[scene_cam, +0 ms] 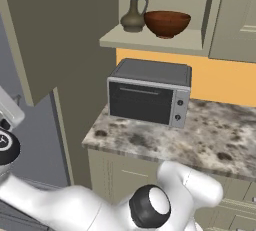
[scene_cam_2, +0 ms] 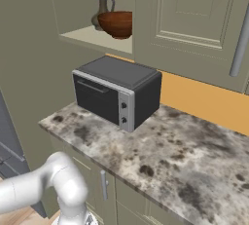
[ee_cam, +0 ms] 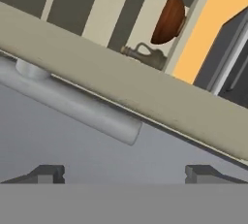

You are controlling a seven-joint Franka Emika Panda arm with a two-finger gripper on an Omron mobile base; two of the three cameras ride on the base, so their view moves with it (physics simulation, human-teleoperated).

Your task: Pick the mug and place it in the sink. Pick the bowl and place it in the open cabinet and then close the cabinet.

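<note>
The olive-beige upper wall cabinet (scene_cam: 160,42) stands open at twelve o'clock in both base views, its panelled door (ee_cam: 126,89) swung wide. On its shelf rests the round reddish-brown wooden bowl (scene_cam: 167,23), just beside a dark jug (scene_cam: 133,11) at its nine o'clock, so placement looks done (the mug I cannot judge). Closing remains. The two-finger gripper (ee_cam: 124,174), fingers apart and empty, faces the door edge.

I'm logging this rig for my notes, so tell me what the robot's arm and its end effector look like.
The arm is glossy white with rounded, tube-like links. Its joints are dark: one shows as a black ring around a white cap. The right base view shows a bent white elbow. The end effector has two small, dark grey, blocky fingertips. No cables are visible, but a small white logo marks one dark joint cap.
</note>
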